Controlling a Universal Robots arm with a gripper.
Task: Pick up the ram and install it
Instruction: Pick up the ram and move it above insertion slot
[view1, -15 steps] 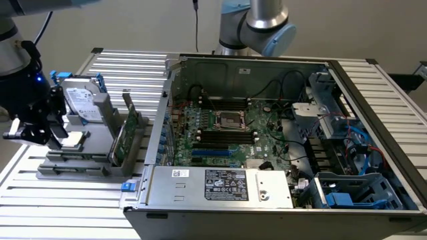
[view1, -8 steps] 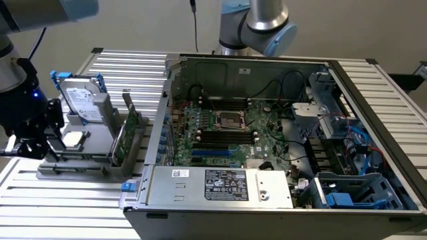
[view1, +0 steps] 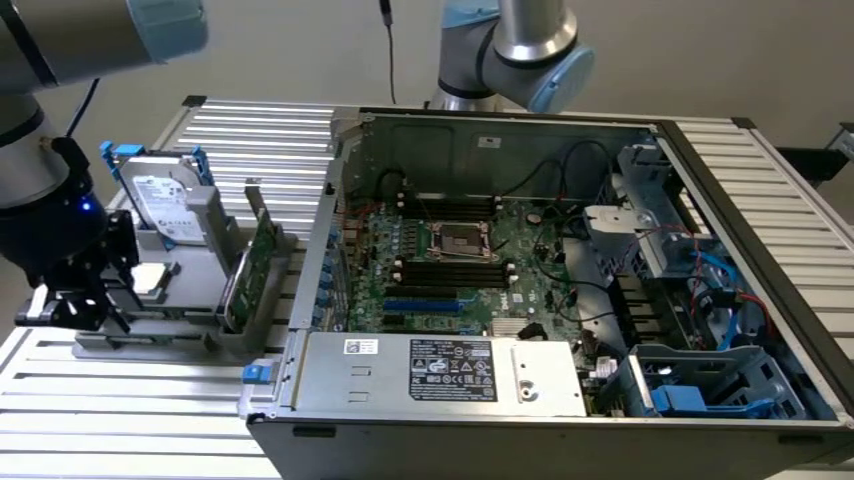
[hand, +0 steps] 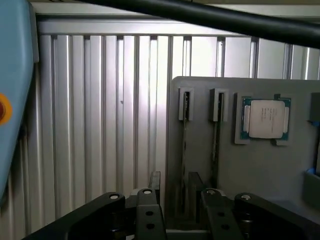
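The end effector (view1: 87, 308) (hand: 174, 187) hangs with its jaws part open and nothing in them, low over the end of a grey holder block (view1: 147, 345) (hand: 280, 170) at the exterior view's left. To the exterior view's right of that block, an open computer case (view1: 534, 440) lies on the slatted metal surface (view1: 240, 130) (hand: 100, 125), its motherboard (view1: 454, 270) exposed with long black slots on either side of the processor socket. On the block a hard drive (view1: 167, 205) stands upright, with a broad green expansion card (view1: 250, 265) on edge just beside it, nearer the case. A processor chip (view1: 150, 280) (hand: 265, 118) lies flat in its own recess. In the wrist view the ram (hand: 183, 155) stands edge-on in a narrow slot of the block, in line with the gap between the two fingertips (hand: 155, 182), not yet gripped; a second thin stick (hand: 216, 145) sits in the neighbouring slot, between the ram and the processor chip.
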